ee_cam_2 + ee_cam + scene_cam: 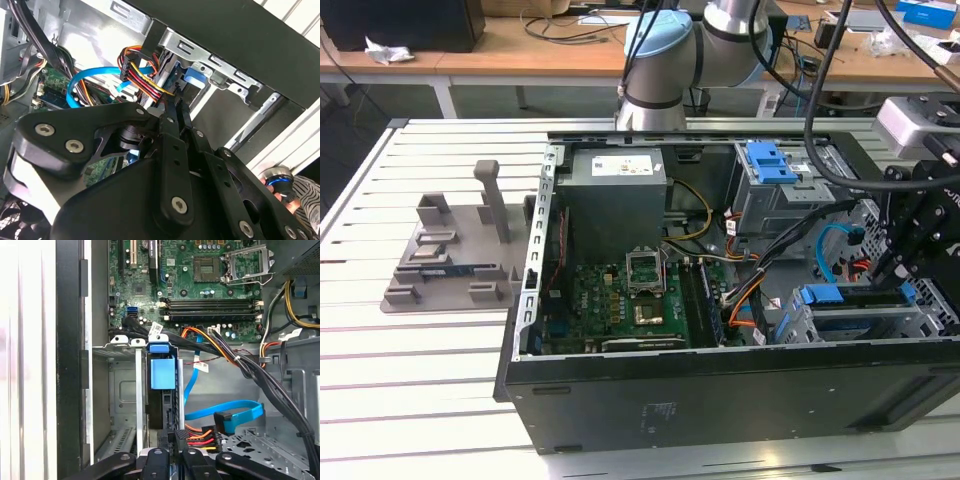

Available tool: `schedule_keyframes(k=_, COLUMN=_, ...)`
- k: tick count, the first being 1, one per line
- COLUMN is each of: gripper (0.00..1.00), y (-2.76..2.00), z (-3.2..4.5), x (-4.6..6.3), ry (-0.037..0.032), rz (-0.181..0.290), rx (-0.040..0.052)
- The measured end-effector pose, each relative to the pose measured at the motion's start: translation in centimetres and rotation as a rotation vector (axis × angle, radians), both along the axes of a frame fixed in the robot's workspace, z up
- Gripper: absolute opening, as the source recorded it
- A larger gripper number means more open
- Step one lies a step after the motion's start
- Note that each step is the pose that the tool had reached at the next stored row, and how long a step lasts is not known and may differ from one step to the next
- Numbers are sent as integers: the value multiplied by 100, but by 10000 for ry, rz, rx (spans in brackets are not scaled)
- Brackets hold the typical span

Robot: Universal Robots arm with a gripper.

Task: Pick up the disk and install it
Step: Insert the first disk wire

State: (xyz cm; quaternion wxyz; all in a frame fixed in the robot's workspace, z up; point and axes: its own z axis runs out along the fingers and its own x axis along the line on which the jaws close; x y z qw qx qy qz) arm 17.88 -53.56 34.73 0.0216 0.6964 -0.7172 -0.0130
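Disk [162, 390] upright in bay, pincer [172, 460] adjacent.

1. I am seeing a white sticker [617, 167] on the grey metal box [616, 215] in the exterior view; its print is reading as dark specks only.
2. I am finding pale markings [660, 412] on the black case wall [740, 400] nearest the exterior camera; nothing is coming through as letters.
3. I am noting two small white tags [156, 329] on cables [250, 372] in the first wrist view; their print is not resolving.
4. I am making out white lettering on the green motherboard [145, 285], too fine to read.
5. I am reading nothing on the disk [156, 410], edge-on in its bay.
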Motion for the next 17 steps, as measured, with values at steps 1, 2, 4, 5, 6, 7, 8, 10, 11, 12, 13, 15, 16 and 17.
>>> schedule_keyframes(k=1, gripper=17, y=0, z=-4, x=-1, ry=0, rz=15, rx=1)
schedule_keyframes(k=2, gripper=17, y=2, z=-7, x=-1, ry=0, rz=36, rx=1)
schedule_keyframes(k=4, gripper=17, y=9, z=-14, x=-2, ry=0, rz=74, rx=0)
schedule_keyframes(k=5, gripper=17, y=22, z=-19, x=-3, ry=0, rz=94, rx=0)
schedule_keyframes(k=6, gripper=17, y=33, z=-25, x=-2, ry=0, rz=115, rx=2)
schedule_keyframes(k=7, gripper=17, y=34, z=-31, x=-2, ry=-1, rz=135, rx=1)
schedule_keyframes(k=8, gripper=17, y=34, z=-34, x=-2, ry=-1, rz=142, rx=0)
schedule_keyframes(k=10, gripper=17, y=32, z=-43, x=-1, ry=-1, rz=152, rx=-2)
schedule_keyframes(k=11, gripper=17, y=31, z=-51, x=-2, ry=0, rz=154, rx=2)
schedule_keyframes(k=12, gripper=17, y=29, z=-60, x=-1, ry=-1, rz=156, rx=0)
schedule_keyframes(k=13, gripper=17, y=28, z=-68, x=-1, ry=0, rz=157, rx=2)
schedule_keyframes(k=15, gripper=17, y=24, z=-86, x=-2, ry=-1, rz=158, rx=-2)
schedule_keyframes(k=16, gripper=17, y=23, z=-94, x=-2, ry=-1, rz=158, rx=-2)
schedule_keyframes(k=17, gripper=17, y=23, z=-97, x=-1, ry=-2, rz=159, rx=-5)
